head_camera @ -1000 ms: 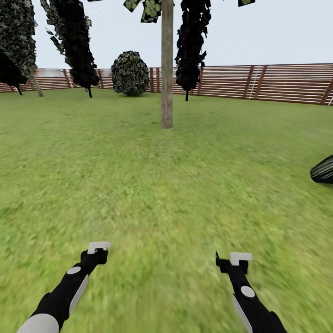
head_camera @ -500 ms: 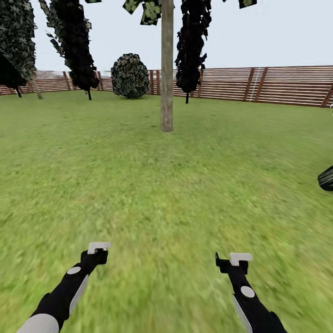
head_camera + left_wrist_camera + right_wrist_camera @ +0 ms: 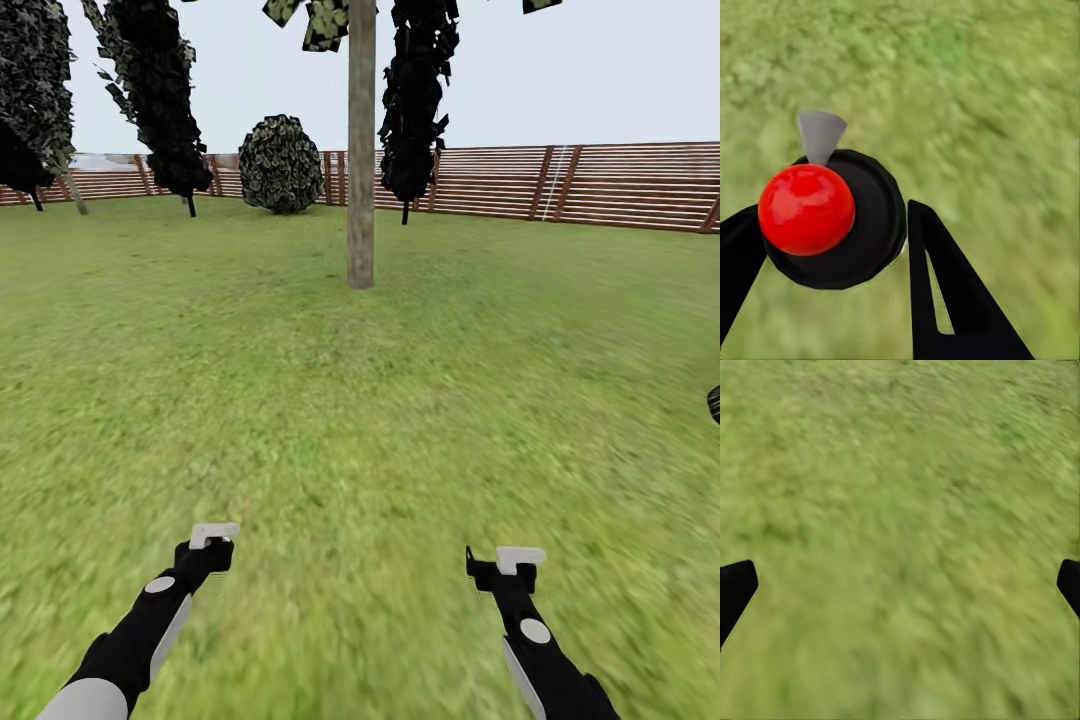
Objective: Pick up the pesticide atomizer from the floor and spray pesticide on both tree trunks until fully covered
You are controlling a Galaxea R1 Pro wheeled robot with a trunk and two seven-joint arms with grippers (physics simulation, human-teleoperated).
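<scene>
Nearest the robot, the left gripper hung low over the grass floor, its fingers closed on a black round-topped object with a red ball, possibly the atomizer. The right gripper stood spread wide, empty. Farther ahead rose a tree trunk, the fence behind it

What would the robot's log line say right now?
scene: tree trunk ahead on grass | left fingers: around red-topped black object | right fingers: open, empty
</scene>
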